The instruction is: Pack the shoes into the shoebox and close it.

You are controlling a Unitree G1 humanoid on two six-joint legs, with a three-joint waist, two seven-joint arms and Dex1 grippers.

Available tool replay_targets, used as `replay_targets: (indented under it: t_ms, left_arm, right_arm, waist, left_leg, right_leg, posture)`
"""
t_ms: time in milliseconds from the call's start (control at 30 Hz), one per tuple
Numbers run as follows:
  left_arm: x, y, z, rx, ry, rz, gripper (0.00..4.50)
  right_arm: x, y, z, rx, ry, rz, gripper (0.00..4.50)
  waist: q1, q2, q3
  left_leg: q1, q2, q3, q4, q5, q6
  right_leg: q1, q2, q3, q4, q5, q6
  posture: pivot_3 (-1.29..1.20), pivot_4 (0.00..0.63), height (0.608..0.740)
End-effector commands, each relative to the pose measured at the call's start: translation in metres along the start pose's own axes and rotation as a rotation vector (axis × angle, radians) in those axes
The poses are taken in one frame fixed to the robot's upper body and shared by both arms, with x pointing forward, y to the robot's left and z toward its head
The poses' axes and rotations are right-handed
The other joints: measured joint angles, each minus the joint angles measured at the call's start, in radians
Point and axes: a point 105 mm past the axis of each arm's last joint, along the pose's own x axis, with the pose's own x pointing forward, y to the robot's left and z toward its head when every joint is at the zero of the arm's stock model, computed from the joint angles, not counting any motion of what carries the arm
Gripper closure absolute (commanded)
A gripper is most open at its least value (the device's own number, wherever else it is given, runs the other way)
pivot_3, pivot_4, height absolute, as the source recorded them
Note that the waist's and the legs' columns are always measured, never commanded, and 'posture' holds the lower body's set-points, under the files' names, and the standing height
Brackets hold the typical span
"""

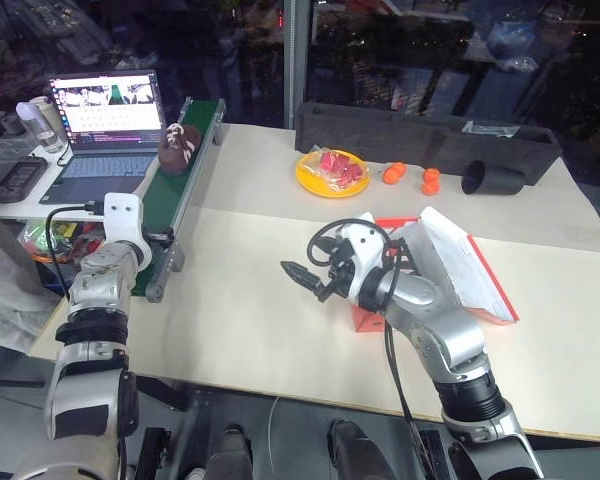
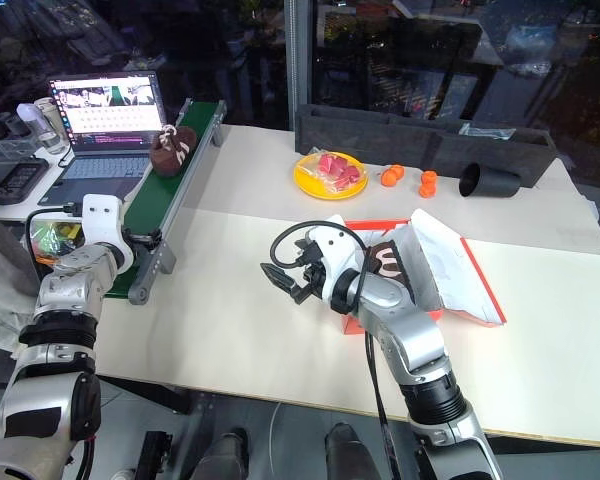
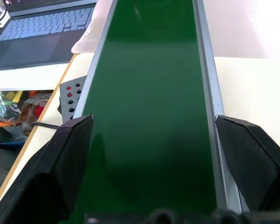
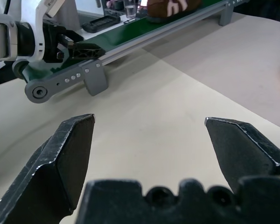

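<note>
While one shoe (image 2: 386,261) already sits inside the shoebox (image 2: 435,262), its white stripes showing above the near wall, the second shoe (image 1: 178,147) rests at the far end of the green conveyor belt (image 1: 185,170), near the laptop (image 1: 106,122). The shoebox lies on the counter (image 1: 250,320) beside the robot's right forearm, its white-lined flap lid (image 2: 448,262) leaning open away from the box, so the opening is free for the other shoe.

The left hand (image 3: 154,177) hangs at the near end of the conveyor, its two fingers (image 3: 65,158) spread wide to either side of the belt and gripping nothing. That placement looks deliberate: the hand seems to wait where the belt would deliver the shoe. The shoe is well apart from it, at the opposite end of the belt.

The right hand (image 1: 305,275) hovers over bare counter between the conveyor and the shoebox, fingers spread wide and empty, pointing toward the belt. It appears parked clear of the box.

Farther back on the counter stand a yellow plate (image 1: 332,172) of red food, some small orange pieces (image 1: 412,176), a tipped black cup (image 1: 490,180) and a long black tray (image 1: 420,135); none of these belong to the job.

By this reckoning the task stands about half done: one shoe packed, one to fetch, and the lid not yet closed.
</note>
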Motion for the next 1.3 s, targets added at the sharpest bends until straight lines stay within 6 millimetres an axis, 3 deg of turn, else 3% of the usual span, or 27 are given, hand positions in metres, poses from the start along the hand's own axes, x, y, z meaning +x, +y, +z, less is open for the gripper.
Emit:
replay_targets:
  t_ms: [33, 833, 1067, 1167, 1233, 1300]
  left_arm:
    - [-0.002, 0.005, 0.021, 0.026, -0.061, 0.011, 0.05]
    - [0.000, 0.010, 0.015, 0.028, -0.036, 0.031, 0.05]
    - [0.002, -0.005, 0.012, -0.010, -0.026, -0.005, 0.05]
    - [0.003, -0.008, 0.017, -0.055, -0.044, -0.022, 0.75]
    - [0.003, -0.010, 0.022, -0.088, -0.066, -0.029, 1.46]
    - [0.002, -0.014, 0.031, -0.150, -0.101, -0.059, 1.69]
  right_arm:
    - [-0.004, 0.003, 0.012, -0.005, -0.049, -0.004, 0.00]
    - [-0.004, 0.000, 0.016, 0.020, -0.069, -0.033, 0.00]
    - [-0.006, -0.005, 0.019, 0.018, -0.079, -0.051, 0.00]
    - [-0.007, -0.007, 0.021, 0.015, -0.082, -0.059, 0.00]
    - [-0.007, -0.008, 0.021, 0.013, -0.084, -0.061, 0.00]
    - [-0.007, -0.010, 0.022, 0.011, -0.086, -0.066, 0.00]
  waist:
    - [0.000, 0.000, 0.000]
    - [0.000, 0.000, 0.000]
    - [0.003, 0.000, 0.000]
    - [0.005, 0.000, 0.000]
    - [0.005, 0.000, 0.000]
    - [0.006, 0.000, 0.000]
  left_leg:
    - [0.000, 0.000, 0.000, 0.000, 0.000, 0.000]
    - [0.000, 0.000, 0.000, 0.000, 0.000, 0.000]
    - [0.000, 0.000, 0.000, 0.000, 0.000, 0.000]
    - [0.000, 0.000, 0.000, 0.000, 0.000, 0.000]
    - [0.000, 0.000, 0.000, 0.001, 0.000, 0.000]
    - [0.000, 0.000, 0.000, 0.001, 0.000, 0.000]
  right_leg:
    - [0.000, 0.000, 0.000, 0.000, 0.000, 0.000]
    - [0.000, 0.000, 0.000, 0.000, 0.000, 0.000]
    - [0.000, 0.000, 0.000, 0.000, 0.000, 0.000]
    - [0.000, 0.000, 0.000, 0.000, 0.000, 0.000]
    - [0.000, 0.000, 0.000, 0.001, 0.000, 0.000]
    - [0.000, 0.000, 0.000, 0.001, 0.000, 0.000]
  posture:
    - [0.00, 0.150, 0.740]
    - [0.00, 0.150, 0.740]
    - [0.00, 0.150, 0.740]
    - [0.00, 0.150, 0.740]
    - [0.00, 0.150, 0.740]
    - [0.00, 0.150, 0.740]
